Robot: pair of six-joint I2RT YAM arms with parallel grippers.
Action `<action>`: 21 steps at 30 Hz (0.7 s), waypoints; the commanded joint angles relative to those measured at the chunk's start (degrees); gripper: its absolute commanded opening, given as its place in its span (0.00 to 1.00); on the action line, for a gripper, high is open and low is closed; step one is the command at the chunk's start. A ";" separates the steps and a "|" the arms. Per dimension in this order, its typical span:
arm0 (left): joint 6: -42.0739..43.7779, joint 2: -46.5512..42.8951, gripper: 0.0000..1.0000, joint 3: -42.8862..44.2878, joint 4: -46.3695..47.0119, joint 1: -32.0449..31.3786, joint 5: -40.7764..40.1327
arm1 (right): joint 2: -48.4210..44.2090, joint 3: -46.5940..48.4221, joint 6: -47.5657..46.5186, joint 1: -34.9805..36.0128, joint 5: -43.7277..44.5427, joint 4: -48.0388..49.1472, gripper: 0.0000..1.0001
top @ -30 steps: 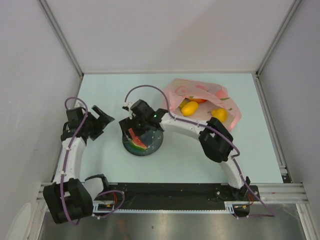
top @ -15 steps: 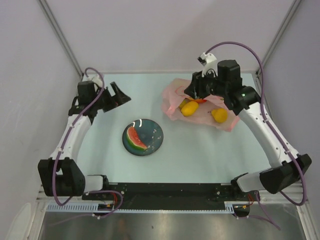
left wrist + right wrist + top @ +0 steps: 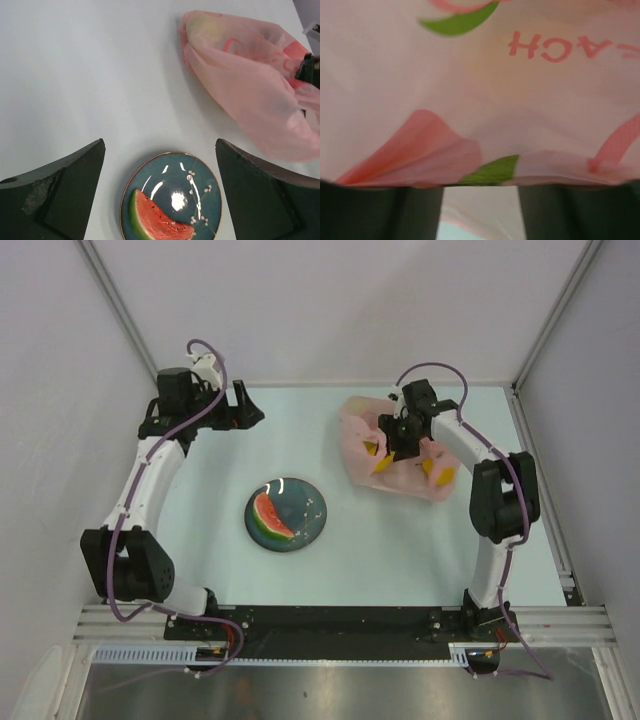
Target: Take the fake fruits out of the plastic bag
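Right gripper is seen pressed down into the plastic bag, which lies crumpled toward the far right corner of the table. Its jaws are set partly apart, with pink film draped across them in the wrist view. Whether film or a fruit is pinched cannot be told. The reach is judged to be aimed at the fruits inside. Two yellow mango shapes are glimpsed through the thin, translucent, wrinkled film, which is printed with green leaves and red lettering.

A glossy red-green watermelon slice is laid on the dark blue round plate, set mid-table toward the near edge and well apart from the bag. The plate is judged to be where the removed fruits are put. The left gripper is held wide open and empty near the far left corner, presumably parked clear of the work. Other fruits cannot be made out.
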 commanded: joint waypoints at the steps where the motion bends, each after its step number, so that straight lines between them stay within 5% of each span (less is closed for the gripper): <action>1: 4.71 1.35 0.97 2.08 -0.98 -0.13 -0.37 | 5.43 8.40 6.95 -2.79 2.44 2.15 0.68; 3: 4.09 1.80 0.97 2.08 -0.98 -0.30 -0.11 | 8.59 9.91 9.85 -2.71 1.49 3.55 0.83; 5: 4.44 1.80 0.97 1.12 -0.54 -0.31 0.07 | 11.23 12.89 10.91 -1.74 1.04 3.03 0.87; 12: 4.71 0.39 0.97 -2.22 -1.33 -0.39 -1.51 | 23.27 21.86 13.81 -0.34 3.05 1.80 0.86; 21: 6.03 -0.23 0.98 -2.58 -1.77 -0.31 -3.71 | 21.27 20.56 10.30 0.11 9.21 -3.38 0.79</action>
